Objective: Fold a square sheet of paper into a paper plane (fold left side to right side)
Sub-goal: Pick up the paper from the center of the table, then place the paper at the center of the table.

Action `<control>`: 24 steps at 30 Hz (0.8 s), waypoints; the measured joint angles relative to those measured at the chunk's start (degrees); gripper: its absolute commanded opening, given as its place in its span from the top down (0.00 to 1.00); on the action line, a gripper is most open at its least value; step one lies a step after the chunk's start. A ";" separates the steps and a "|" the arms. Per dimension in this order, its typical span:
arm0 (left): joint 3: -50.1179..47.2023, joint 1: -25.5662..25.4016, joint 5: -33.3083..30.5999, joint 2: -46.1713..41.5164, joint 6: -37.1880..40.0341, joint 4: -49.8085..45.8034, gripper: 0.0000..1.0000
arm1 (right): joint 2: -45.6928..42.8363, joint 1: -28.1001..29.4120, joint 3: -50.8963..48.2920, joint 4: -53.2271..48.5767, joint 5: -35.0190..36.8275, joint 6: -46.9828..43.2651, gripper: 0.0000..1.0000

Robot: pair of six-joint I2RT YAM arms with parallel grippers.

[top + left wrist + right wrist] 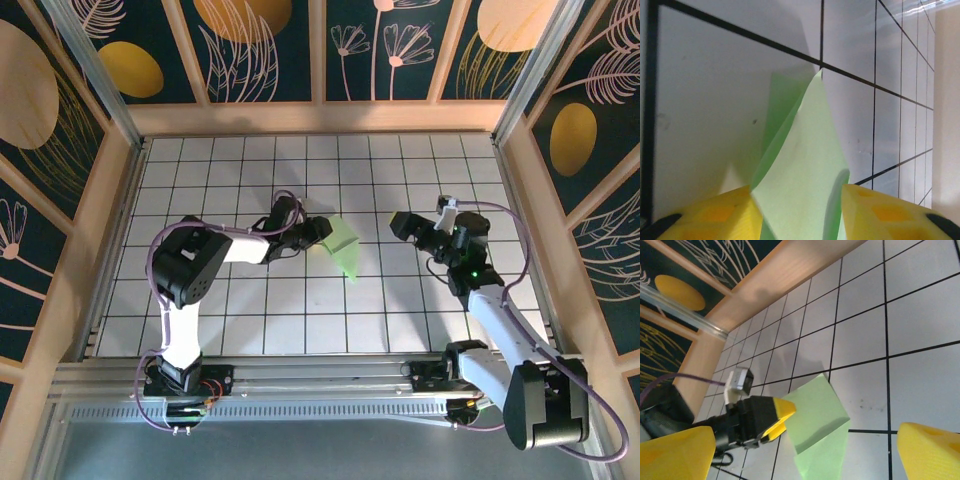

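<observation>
Left wrist: paper (805, 165) inside left end effector (797, 202), perhaps gripped.

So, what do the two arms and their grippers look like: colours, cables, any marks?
Both arms are alike: the left arm and right arm have white links between bulky black joints. A thin purple cable loops along each. Each ends in blunt yellow fingers on a black body. A small green light glows on the right arm.
</observation>
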 measured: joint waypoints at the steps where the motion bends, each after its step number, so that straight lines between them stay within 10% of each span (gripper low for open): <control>1: 0.31 0.00 0.24 0.48 -0.13 0.39 0.79 | 0.02 -0.37 0.00 0.15 -0.92 0.02 0.11; 5: 0.28 0.50 2.12 1.16 -0.09 2.75 1.00 | 1.31 -1.70 -0.04 0.83 -5.55 -0.11 0.16; 24: -22.51 4.57 21.18 -24.39 6.62 28.11 1.00 | 24.20 9.49 -0.04 13.88 -22.14 -7.23 0.10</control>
